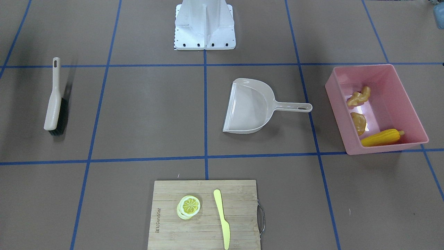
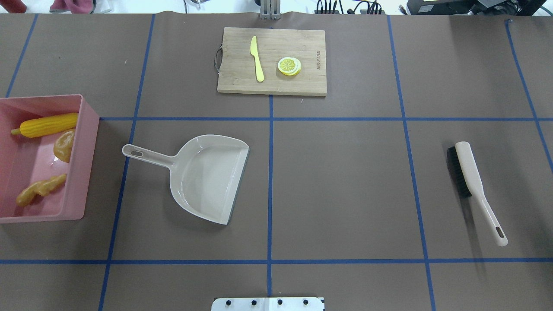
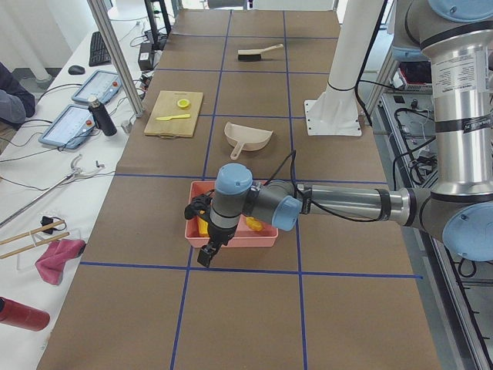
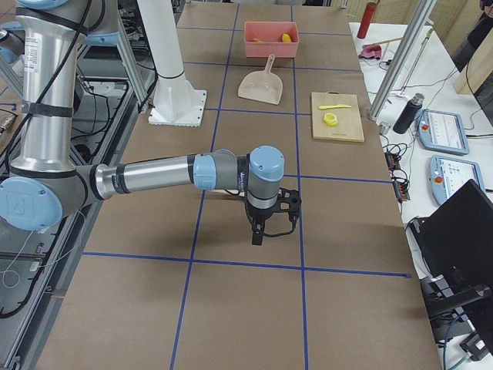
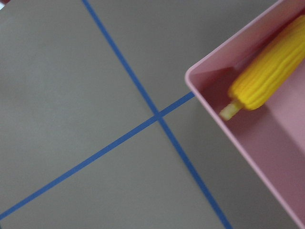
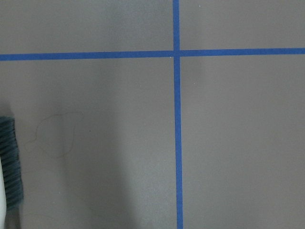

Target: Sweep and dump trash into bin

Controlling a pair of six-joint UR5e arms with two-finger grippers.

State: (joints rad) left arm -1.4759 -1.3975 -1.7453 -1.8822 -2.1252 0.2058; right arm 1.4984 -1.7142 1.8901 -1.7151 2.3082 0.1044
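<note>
You have the corn cob (image 1: 380,137), potato (image 1: 358,123) and ginger root (image 1: 359,97) in the bin (image 1: 399,93); the cutting board (image 1: 194,236) mark is unreadable; left jaws, right jaws: both open and empty

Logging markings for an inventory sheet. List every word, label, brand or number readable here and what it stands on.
Cutting board: one burned-in brand mark near a short edge, turned sideways, too small to read.
Tablet screens in the side views: too small to read.
Bin, dustpan, brush: no text visible.
</note>
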